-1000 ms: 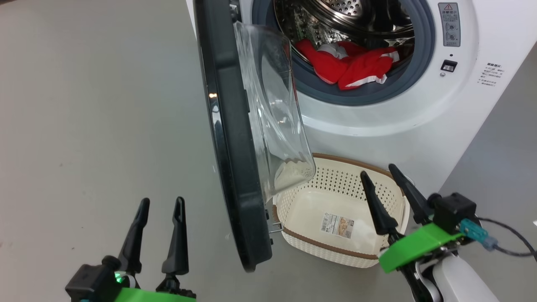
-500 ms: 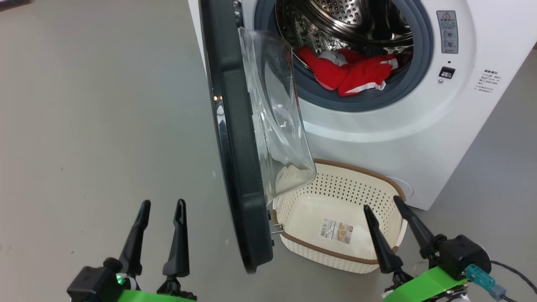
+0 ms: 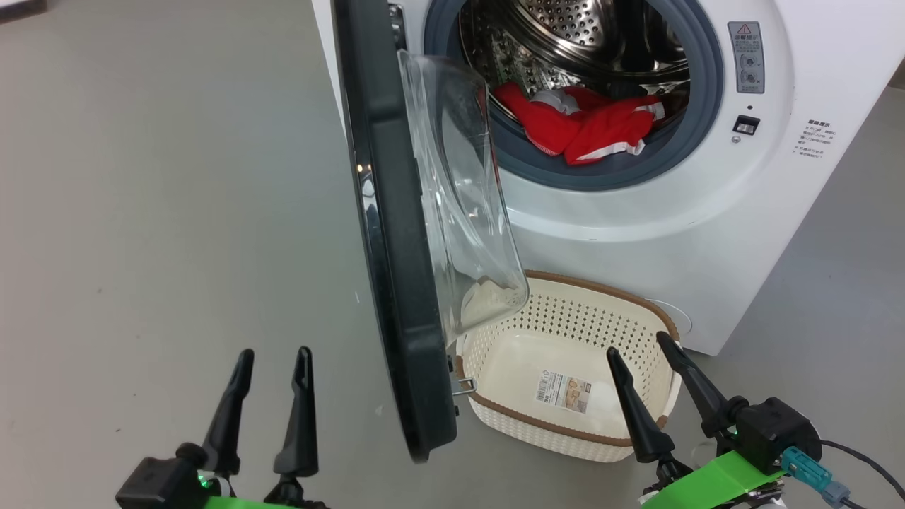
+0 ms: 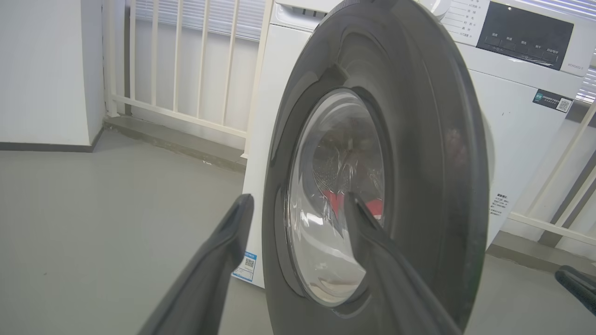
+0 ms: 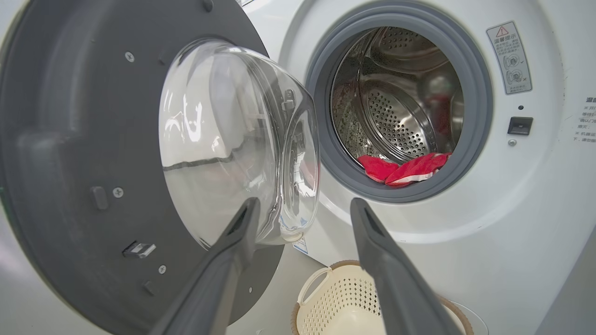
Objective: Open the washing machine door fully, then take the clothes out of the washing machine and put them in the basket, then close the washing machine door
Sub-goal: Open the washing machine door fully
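Observation:
The white washing machine [image 3: 707,233] stands ahead with its door [image 3: 396,283] swung out edge-on toward me, glass bowl [image 3: 459,205] facing right. Red clothes [image 3: 580,127] lie at the drum's front lip, also seen as clothes [image 5: 405,170] inside the grey ring. The cream basket [image 3: 565,438] sits on the floor below the opening, empty but for a label. My left gripper [image 3: 272,353] is open, low at the left of the door; its wrist view faces the door [image 4: 419,139] from outside. My right gripper [image 3: 640,346] is open above the basket's near right side, holding nothing.
Grey floor [image 3: 155,212] spreads wide to the left of the door. A white railing [image 4: 177,83] and a wall corner stand behind the machine. A cable [image 3: 862,459] trails from the right wrist. The door's latch hook [image 3: 463,385] juts close to the basket's left rim.
The head camera has shifted, so the machine sits slightly differently in view. My right gripper moved nearer from over the basket's far side. The left gripper has barely moved; both stayed open.

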{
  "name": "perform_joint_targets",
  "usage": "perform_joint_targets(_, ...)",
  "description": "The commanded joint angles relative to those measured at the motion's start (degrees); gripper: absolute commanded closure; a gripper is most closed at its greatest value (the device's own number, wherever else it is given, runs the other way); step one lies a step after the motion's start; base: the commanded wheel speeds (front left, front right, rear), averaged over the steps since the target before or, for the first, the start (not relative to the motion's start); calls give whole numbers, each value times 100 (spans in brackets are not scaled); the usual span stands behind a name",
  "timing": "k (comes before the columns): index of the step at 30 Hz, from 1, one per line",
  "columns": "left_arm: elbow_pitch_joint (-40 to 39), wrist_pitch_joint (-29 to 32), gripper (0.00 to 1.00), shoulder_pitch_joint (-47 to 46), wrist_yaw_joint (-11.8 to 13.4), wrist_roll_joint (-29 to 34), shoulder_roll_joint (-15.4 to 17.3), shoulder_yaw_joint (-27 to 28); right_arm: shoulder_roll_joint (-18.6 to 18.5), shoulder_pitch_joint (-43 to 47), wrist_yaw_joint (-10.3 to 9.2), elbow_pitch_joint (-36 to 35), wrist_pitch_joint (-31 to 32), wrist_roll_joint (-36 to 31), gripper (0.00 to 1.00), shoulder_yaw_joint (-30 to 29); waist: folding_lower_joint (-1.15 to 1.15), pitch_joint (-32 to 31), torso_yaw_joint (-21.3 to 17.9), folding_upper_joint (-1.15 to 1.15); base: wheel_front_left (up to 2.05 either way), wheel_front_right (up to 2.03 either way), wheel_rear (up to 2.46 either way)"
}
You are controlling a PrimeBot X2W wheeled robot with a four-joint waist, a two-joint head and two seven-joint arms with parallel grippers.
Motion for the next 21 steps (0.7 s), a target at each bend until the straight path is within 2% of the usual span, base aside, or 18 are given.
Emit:
perform_joint_targets(1, -109, -45, 56, -112, 27, 58, 53, 187, 9, -17, 35, -142, -37, 23, 0, 102, 0, 1, -5, 0, 0, 0, 0)
perform_joint_targets(2, -123, -45, 100, -129, 11, 70, 53, 189, 9, -19, 35, -136, -37, 32, 0, 100, 0, 2, -8, 0, 0, 0, 0)
perform_joint_targets(12, -969, -45, 100, -570, -94, 264, 53, 174, 9, -58, 35, -69, -37, 121, 0, 118, 0, 22, -35, 0, 0, 0, 0)
perform_joint_targets(21, -1901, 283, 100, -1103, -330, 130, 58, -360, 9, -119, 35, -44, -37, 150, 0, 152, 0, 52, -167, 0, 0, 0, 0)
